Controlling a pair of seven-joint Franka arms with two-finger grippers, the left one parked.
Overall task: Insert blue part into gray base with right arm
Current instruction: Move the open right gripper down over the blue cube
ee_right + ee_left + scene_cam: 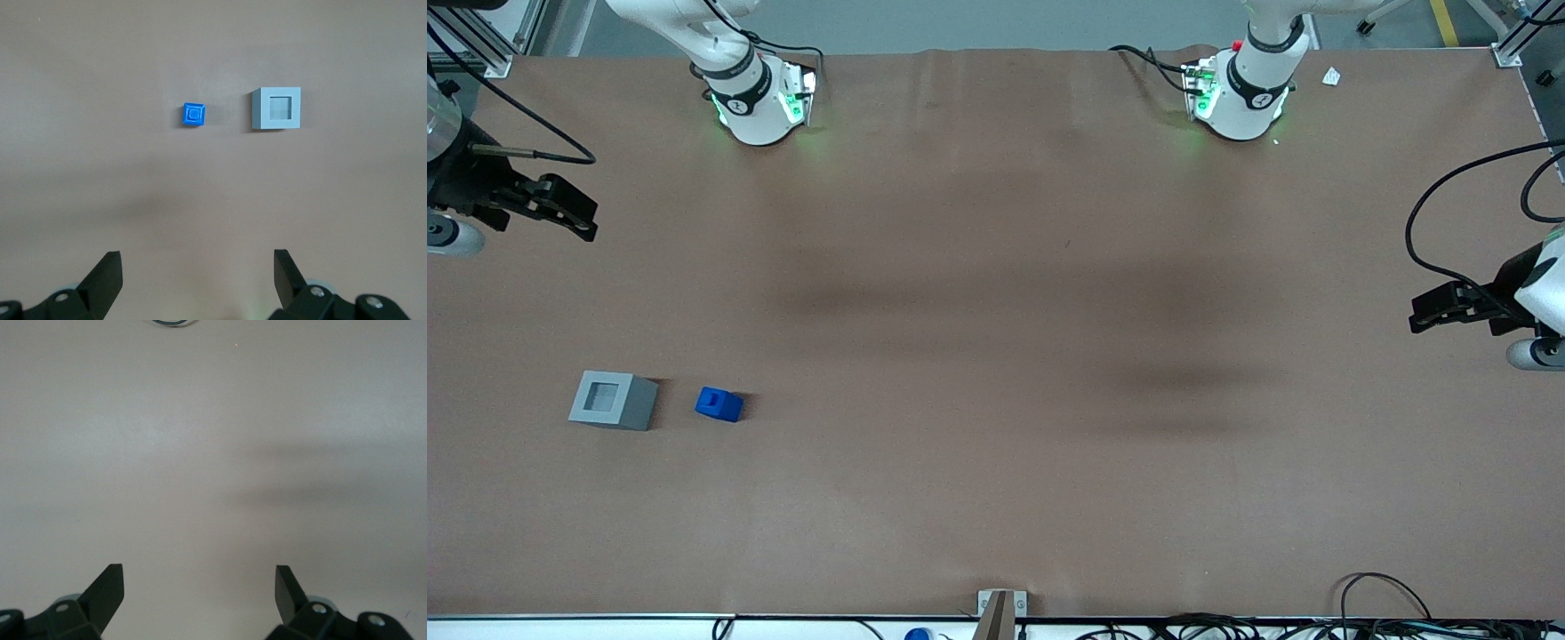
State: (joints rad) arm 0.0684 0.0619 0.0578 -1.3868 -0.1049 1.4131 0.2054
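The blue part (719,404) lies on the brown table with its raised stub facing up, a short gap beside the gray base (612,400), whose square socket faces up. Both stand toward the working arm's end of the table. The right arm's gripper (590,222) hangs above the table, farther from the front camera than the gray base and well apart from both things. In the right wrist view the gripper (198,267) is open and empty, with the blue part (193,115) and the gray base (278,109) ahead of its fingers.
The two arm bases (760,98) (1240,93) stand at the table's back edge. A small metal bracket (1000,606) and loose cables (1378,613) sit at the front edge. A white scrap (1331,76) lies near the parked arm's base.
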